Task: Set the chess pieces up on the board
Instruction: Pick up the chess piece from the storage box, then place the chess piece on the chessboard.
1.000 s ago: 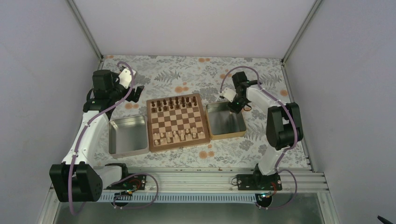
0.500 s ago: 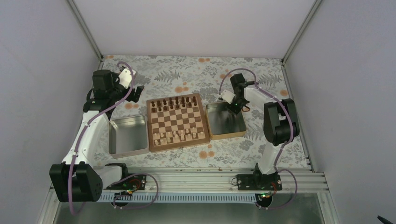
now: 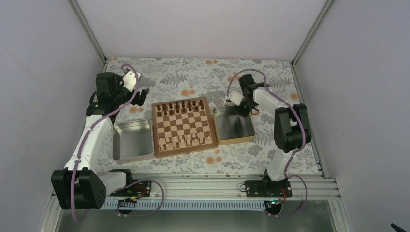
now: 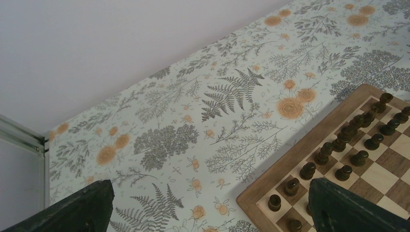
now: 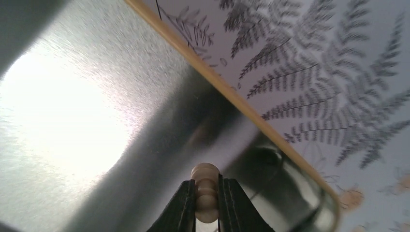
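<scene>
My right arm is folded back at the elbow, its right pincer (image 5: 207,205) clamped on one pale chess piece (image 5: 205,176). It sits over the wooden-rimmed tray (image 5: 227,89), close to the corner rim. My left arm reaches up-table, its left pincer (image 4: 208,212) spread wide above the floral surface (image 4: 193,121). That's just off the board (image 4: 283,166) corner, where the dark pieces (image 4: 344,135) stand.

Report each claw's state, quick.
Left claw: open, holding nothing.
Right claw: closed on a pale chess piece.
</scene>
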Controlling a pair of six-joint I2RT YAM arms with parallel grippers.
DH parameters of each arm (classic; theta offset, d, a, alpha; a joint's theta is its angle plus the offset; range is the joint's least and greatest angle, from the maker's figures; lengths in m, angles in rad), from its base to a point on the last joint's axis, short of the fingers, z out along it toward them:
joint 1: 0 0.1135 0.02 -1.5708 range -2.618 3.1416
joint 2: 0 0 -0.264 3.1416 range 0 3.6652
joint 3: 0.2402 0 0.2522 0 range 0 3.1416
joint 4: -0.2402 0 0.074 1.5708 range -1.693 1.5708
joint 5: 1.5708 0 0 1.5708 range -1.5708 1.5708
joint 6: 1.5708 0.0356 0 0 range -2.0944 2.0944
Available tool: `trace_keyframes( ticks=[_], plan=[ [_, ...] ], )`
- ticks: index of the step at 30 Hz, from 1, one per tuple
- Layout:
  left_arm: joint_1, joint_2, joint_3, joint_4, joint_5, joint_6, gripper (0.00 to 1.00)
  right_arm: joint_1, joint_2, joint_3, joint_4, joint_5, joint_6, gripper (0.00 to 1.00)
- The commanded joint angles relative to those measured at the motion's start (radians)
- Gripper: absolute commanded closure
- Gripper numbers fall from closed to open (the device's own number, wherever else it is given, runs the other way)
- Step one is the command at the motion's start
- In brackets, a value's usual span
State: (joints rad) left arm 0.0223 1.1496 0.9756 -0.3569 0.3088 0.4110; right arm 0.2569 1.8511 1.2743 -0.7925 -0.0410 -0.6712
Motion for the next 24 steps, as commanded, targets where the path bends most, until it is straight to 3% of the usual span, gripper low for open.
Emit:
trace_keyframes(
  ticks=[1, 12, 24],
  plan=[
    [0.005, -0.003, -0.011, 0.004, 0.019, 0.009, 0.0, 0.054, -0.102, 0.077, -0.063, -0.015, 0.019, 0.95],
    [0.005, -0.007, -0.011, 0.003, 0.016, 0.009, 0.0, 0.354, -0.072, 0.186, -0.143, -0.034, 0.089, 0.93],
    [0.005, -0.006, -0.009, 0.003, 0.021, 0.011, 0.0, 0.503, 0.006, 0.134, -0.116, -0.05, 0.111, 0.93]
  ],
)
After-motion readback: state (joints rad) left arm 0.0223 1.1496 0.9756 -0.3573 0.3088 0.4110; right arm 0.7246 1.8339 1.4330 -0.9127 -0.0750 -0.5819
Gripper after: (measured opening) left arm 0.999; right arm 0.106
